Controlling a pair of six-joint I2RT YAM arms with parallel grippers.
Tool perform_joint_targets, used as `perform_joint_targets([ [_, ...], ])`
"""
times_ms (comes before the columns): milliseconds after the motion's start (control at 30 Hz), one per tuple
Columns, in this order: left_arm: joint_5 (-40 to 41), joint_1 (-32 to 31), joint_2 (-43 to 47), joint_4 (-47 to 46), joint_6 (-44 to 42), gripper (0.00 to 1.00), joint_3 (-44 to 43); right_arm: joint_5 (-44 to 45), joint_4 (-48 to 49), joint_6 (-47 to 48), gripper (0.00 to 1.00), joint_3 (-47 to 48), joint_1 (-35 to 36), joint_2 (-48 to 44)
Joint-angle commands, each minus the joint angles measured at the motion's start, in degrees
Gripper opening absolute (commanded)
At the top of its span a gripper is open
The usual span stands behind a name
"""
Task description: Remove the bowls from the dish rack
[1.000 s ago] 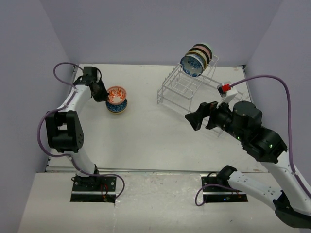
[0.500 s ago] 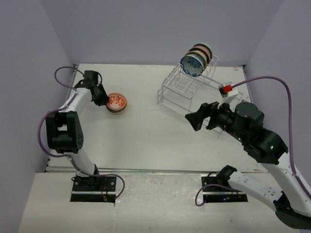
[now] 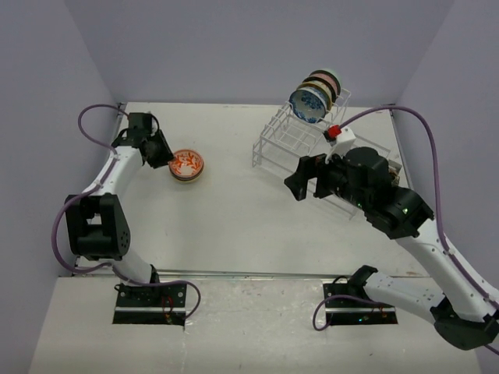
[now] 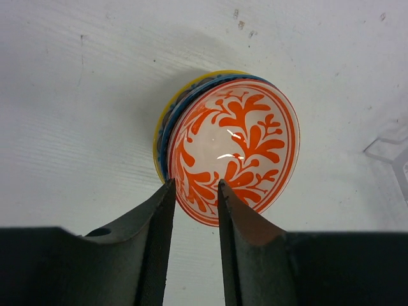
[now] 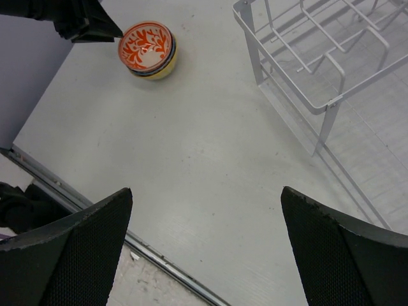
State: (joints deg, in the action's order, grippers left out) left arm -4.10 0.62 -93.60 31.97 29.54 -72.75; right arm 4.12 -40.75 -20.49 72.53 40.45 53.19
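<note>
**A:** Entry one, the rack?

**B:** Rack (image 3: 284, 140): white wire, at the far right of the surface (image 3: 234, 218). Its raised slotted end holds bowls (image 3: 316, 95) standing on edge, one behind another. The front one is blue-and-white. There are about four, but the rims overlap and the count is not firm.

**A:** Entry two?

**B:** Stack (image 3: 187, 166): nested bowls, upright on the surface at far left, well apart from the rack. Top bowl (image 4: 233, 150): white inside with a red-orange leaf pattern. A blue rim shows beneath it, then a yellow one. The total number cannot be told.

**A:** Pincers?

**B:** Left pincer (image 4: 194, 186): narrow gap, astride the top bowl's near rim, one finger inside and one outside. Whether the pads touch the rim cannot be told. Right pincer (image 5: 204, 194): fingers spread wide, holding nothing, over bare surface near the rack's corner.

**A:** Obscured or cut off?

**B:** From above, the right arm (image 3: 382, 195) covers much of the rack's long lower section. The right wrist view cuts the rack off at the frame edge. The front bowl hides the patterns of the bowls behind it.
</note>
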Motion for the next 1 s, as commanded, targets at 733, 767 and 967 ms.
perform_joint_targets([
  [733,2.6,-2.6,50.5,1.3,-8.7,1.00,21.3,48.6,6.5,40.1,0.99,34.0,-3.0,36.3],
  [767,3.8,-3.3,54.3,1.1,-8.5,1.00,23.9,49.4,9.5,45.4,0.99,34.9,-3.1,37.6],
  [967,7.1,-4.8,61.8,-1.9,-7.5,1.00,28.1,48.1,10.5,51.2,0.85,40.5,-4.8,44.8],
])
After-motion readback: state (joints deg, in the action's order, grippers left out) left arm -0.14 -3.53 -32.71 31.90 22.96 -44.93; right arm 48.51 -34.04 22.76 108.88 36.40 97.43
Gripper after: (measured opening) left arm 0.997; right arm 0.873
